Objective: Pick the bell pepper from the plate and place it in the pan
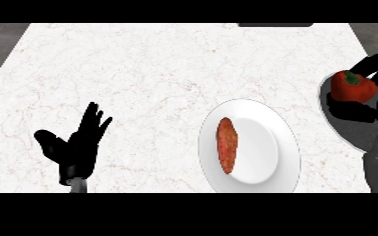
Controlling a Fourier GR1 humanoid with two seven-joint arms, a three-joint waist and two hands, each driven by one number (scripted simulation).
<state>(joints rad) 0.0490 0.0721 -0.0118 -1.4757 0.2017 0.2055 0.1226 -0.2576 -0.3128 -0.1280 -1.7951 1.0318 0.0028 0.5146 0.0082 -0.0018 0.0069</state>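
Right hand (pixel 365 72) has its fingers curled round the bell pepper (pixel 353 86), already above the pan (pixel 341 122), straight below; left hand (pixel 77 142) rests, fingers spread.

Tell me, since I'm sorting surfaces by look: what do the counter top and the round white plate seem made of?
The pale veined counter top looks like polished marble or similar stone, given its faint brownish veins. The round white plate looks like glazed ceramic, smooth and evenly white, though plastic can't be excluded.
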